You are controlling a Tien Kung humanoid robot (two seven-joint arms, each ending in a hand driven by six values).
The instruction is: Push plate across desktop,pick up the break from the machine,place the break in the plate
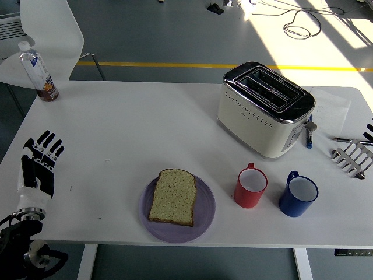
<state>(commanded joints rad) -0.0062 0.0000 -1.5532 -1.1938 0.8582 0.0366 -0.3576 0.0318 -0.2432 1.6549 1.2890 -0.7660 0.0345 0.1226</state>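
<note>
- Lilac and round, the plate (177, 208) lies near the white table's (145, 122) front edge, with 1 slice of brown-crusted bread (173, 196) lying flat on it, inside the rim.
- Up and to the right of the plate stands the cream 2-slot toaster with a chrome top (266, 108), both slots showing dark.
- Just right of the plate stand a red mug (251, 186) and, beyond it, a blue mug (298, 194), apart from each other and from the plate.
- Left of the plate the tabletop is bare out to the left hand (38, 168), which is at the table's left edge, fingers spread, holding nothing.
- Far right of the plate, a dark fingertip of the right hand (369, 133) shows at the picture's edge; whether it is spread or curled cannot be told.
- A metal rack (352, 158) lies just below it.
- A plastic bottle (38, 72) stands at the far left corner, well away from the plate.
</note>
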